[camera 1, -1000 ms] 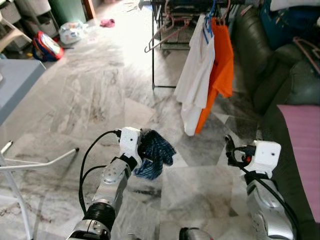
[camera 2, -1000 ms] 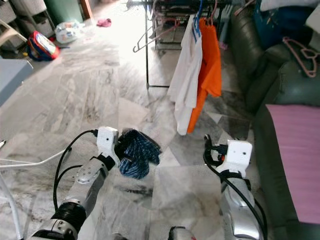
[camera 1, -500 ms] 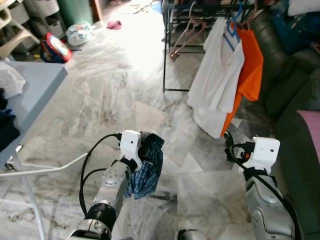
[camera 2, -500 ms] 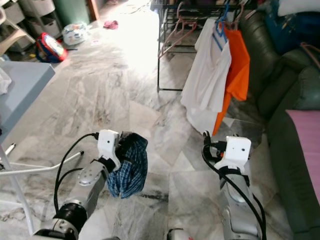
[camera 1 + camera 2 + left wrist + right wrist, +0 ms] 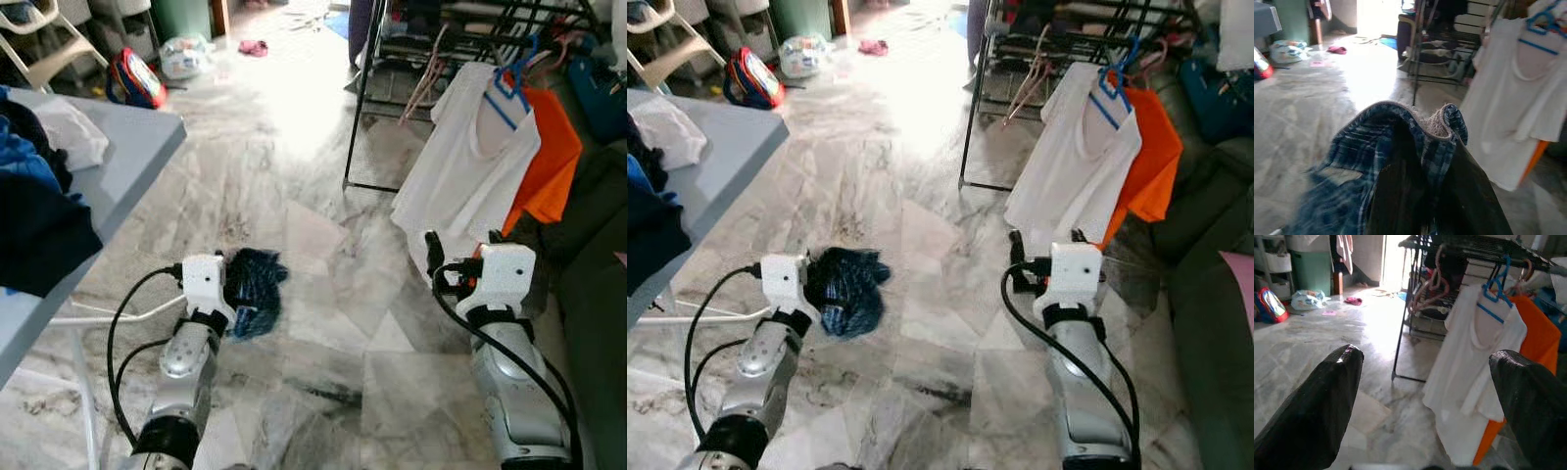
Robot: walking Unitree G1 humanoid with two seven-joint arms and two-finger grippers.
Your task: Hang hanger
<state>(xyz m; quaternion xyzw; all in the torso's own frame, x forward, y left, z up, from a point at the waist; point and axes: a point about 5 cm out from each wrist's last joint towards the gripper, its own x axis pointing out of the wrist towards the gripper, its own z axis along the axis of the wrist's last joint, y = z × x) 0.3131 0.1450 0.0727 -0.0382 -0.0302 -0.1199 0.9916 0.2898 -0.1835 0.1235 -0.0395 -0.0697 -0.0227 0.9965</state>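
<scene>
My left gripper is shut on a bunched blue plaid garment, held low over the marble floor; the cloth drapes over the fingers and hides their tips. My right gripper is open with nothing between its fingers, held at about the same height on the right. Ahead stands a black drying rack. On it hang a white shirt on a blue hanger and an orange shirt behind it. Pink hangers hang bare on the rack.
A grey table piled with clothes stands close on my left, its thin legs near my left arm. A dark sofa lines the right side. Bags and bins sit far left.
The whole view has swung, so the table now fills the left and the rack sits further right. The garment stays in my left gripper, bunched more tightly. The right gripper stays open.
</scene>
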